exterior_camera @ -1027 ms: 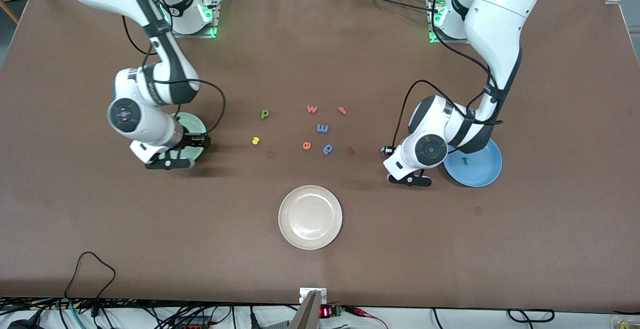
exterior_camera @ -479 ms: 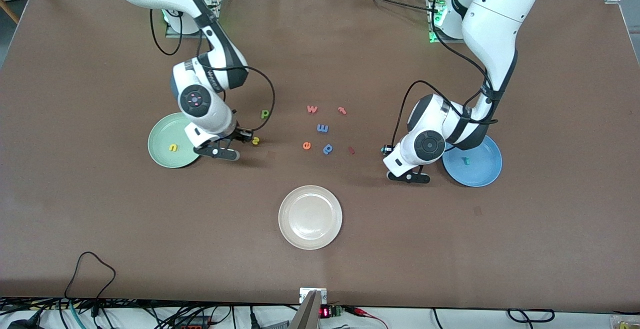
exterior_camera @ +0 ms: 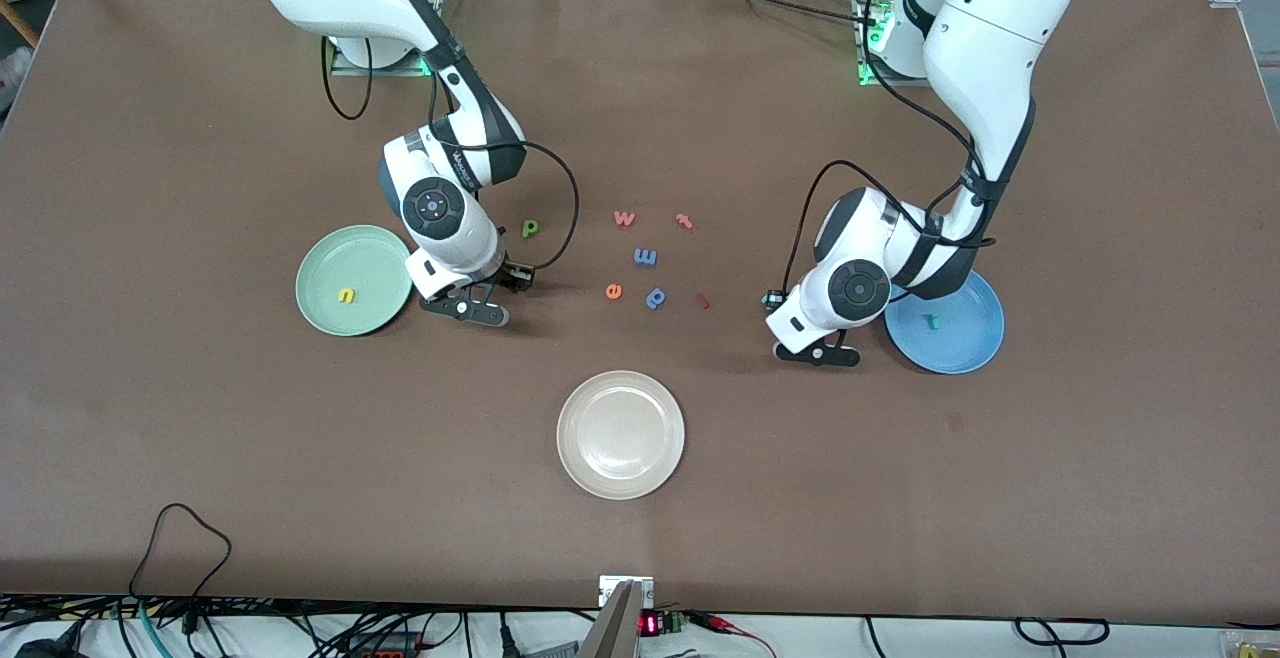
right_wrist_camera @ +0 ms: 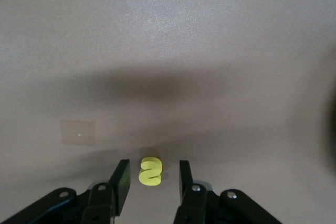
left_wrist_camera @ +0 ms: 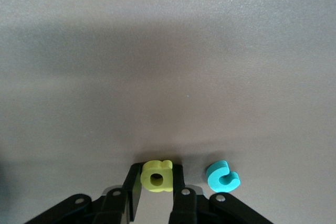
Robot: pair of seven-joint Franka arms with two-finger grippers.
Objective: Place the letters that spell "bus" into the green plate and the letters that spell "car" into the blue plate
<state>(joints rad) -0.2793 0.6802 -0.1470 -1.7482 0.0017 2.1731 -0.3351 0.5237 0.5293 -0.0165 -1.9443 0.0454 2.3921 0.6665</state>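
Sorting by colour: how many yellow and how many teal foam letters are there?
Yellow foam letters: 3 (u in round mint-green plate, s between right gripper's open fingers, a gripped by left gripper)
Teal foam letters: 2 (c beside the a, r in round blue plate)
Total: 5

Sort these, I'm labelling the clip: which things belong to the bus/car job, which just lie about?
Job: green plate with yellow "u"; green "b"; yellow "s" between the right gripper's open fingers; yellow "a" gripped by the left gripper; teal "c" beside it; blue plate with teal "r".
Lying about: white plate; orange "w"; red "t"; blue "m"; orange "e"; blue "p".
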